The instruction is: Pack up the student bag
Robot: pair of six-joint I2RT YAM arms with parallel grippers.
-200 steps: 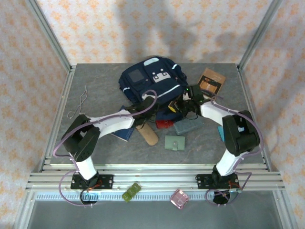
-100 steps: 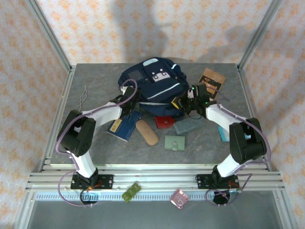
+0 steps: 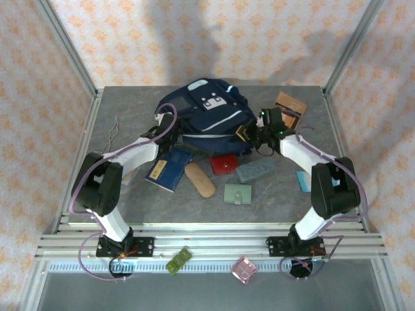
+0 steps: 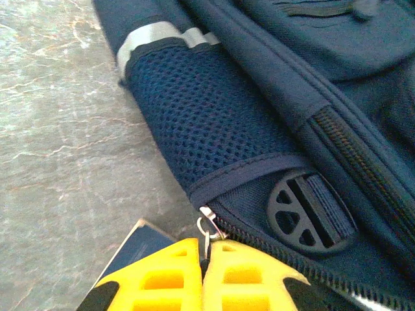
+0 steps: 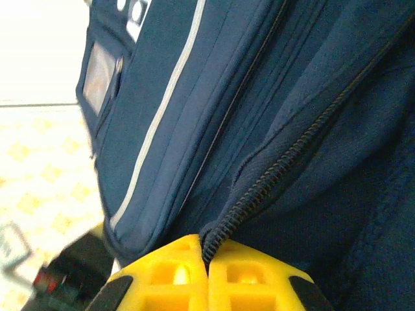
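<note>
- The left pincer had swung out from the middle of the bag's near edge to its left flank. Its yellow fingers were pressed together on the small metal zip pull.
- Seen from the wrist, the bag's mesh side pocket lay just beyond those fingertips. A round plastic strap buckle sat off to their right.
- The right pincer had shifted a little farther from the arm bases. It was clamped shut on the bag's opposite flank, and the zip teeth ran straight into the seam between its fingers.
- The bag lay between the two pincers, touching both. It had slid slightly away from the bases and turned a little.
- The blue booklet sat just under the left pincer and nearer the arm bases. The tan case, red wallet and grey pouch lay between the pincers and the arm bases, in plain view.
- Judged from this, the zip was being drawn open along the left side while the right pincer anchored the bag. Nothing had been packed yet.
</note>
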